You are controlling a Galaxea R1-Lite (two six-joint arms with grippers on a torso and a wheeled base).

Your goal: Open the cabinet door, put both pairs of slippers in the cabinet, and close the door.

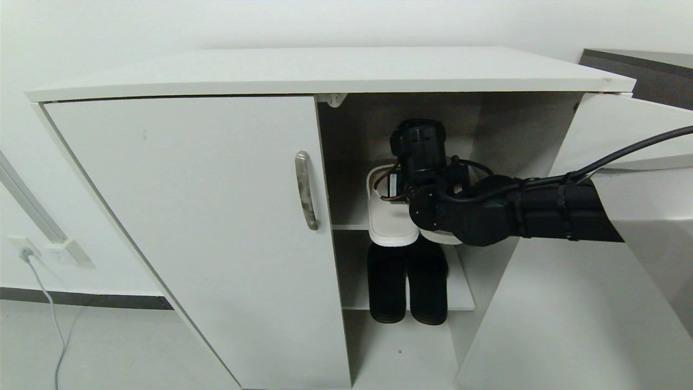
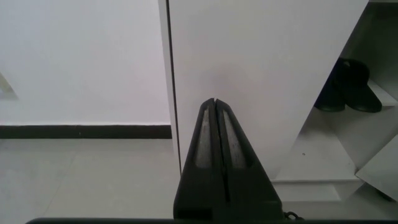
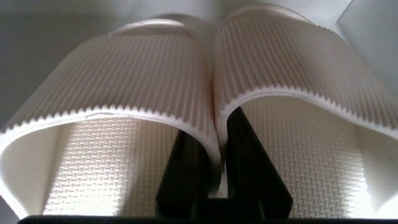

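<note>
The white cabinet has its left door closed and its right door swung wide open. A pair of white slippers lies on the upper shelf with the heels sticking out over its edge. My right gripper reaches into the opening and is shut on the two inner straps, pinching them together. A pair of black slippers sits on the lower shelf, heels overhanging. My left gripper is shut on nothing, low down in front of the closed left door.
A metal handle runs along the left door's inner edge. The open right door stands close beside my right arm. A wall outlet with a hanging cable is at the left, above the bare floor.
</note>
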